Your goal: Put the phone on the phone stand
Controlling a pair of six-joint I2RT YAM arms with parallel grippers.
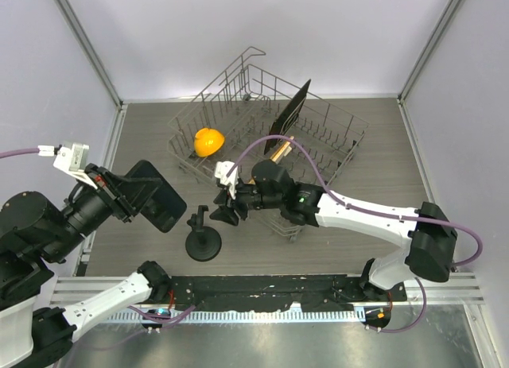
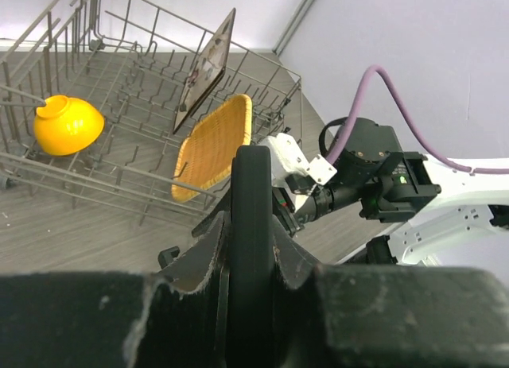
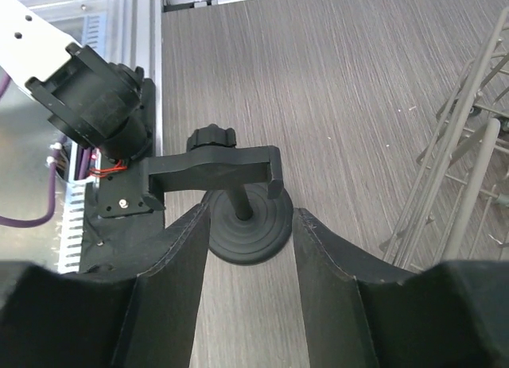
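Observation:
The phone (image 1: 161, 198), a glossy black slab, hangs above the table at the left with my left gripper (image 1: 130, 196) shut on its end. In the left wrist view the phone (image 2: 253, 177) shows edge-on, pinched between the two pads of the left gripper (image 2: 250, 225). The phone stand (image 1: 203, 241) rests on the table just right of the phone, disc base down and clip (image 1: 197, 219) up. My right gripper (image 1: 220, 212) is low beside the stand, open. In the right wrist view the stand's base (image 3: 248, 234) lies just beyond the tips of the right gripper (image 3: 250, 215), untouched, its clip bar (image 3: 211, 168) further out.
A wire dish rack (image 1: 342, 137) stands at the back, holding an orange bowl (image 1: 208, 141), a woven yellow plate (image 2: 213, 145) and an upright black board (image 1: 289, 114). Its wires (image 3: 461, 169) run close to the right of my right gripper. A metal rail (image 1: 262, 288) borders the near edge.

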